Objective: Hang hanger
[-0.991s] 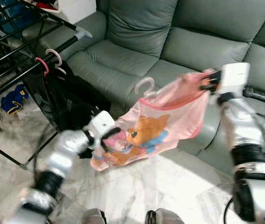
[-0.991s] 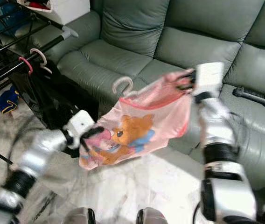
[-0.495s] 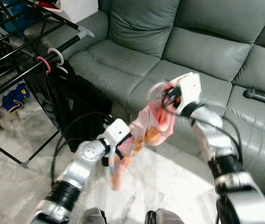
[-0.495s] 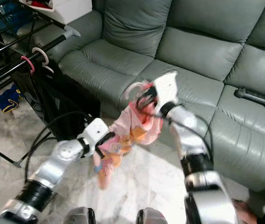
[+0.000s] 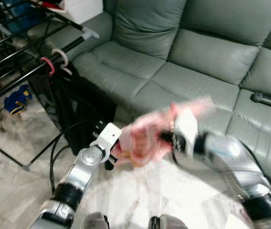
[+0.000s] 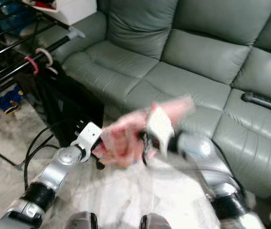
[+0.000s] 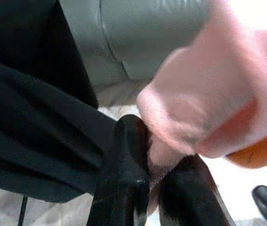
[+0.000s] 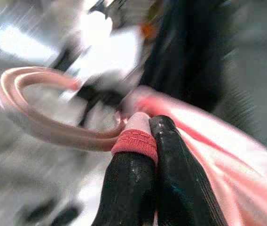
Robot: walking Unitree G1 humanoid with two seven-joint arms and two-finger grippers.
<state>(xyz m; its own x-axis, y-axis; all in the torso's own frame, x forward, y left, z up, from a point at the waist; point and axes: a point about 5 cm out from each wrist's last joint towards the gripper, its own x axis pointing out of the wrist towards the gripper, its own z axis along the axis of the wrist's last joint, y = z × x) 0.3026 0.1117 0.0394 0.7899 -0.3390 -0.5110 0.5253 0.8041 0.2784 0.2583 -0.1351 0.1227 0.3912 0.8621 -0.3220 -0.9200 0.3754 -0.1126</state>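
While both grippers, left (image 5: 112, 153) and right (image 8: 148, 141), pinched the pink garment (image 5: 142, 138) on its hanger (image 8: 39, 123), carrying seemed underway; next, reaching the rack (image 5: 28, 52).

The pink garment (image 5: 147, 138) and right pincer (image 5: 166, 139) are smeared by motion blur; the garment's print cannot be read.

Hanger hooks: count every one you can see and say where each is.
3. A pink hook and a white hook hang on the black rack bar; a third pink hook sits at the right gripper, with the pink garment. More may be hidden.
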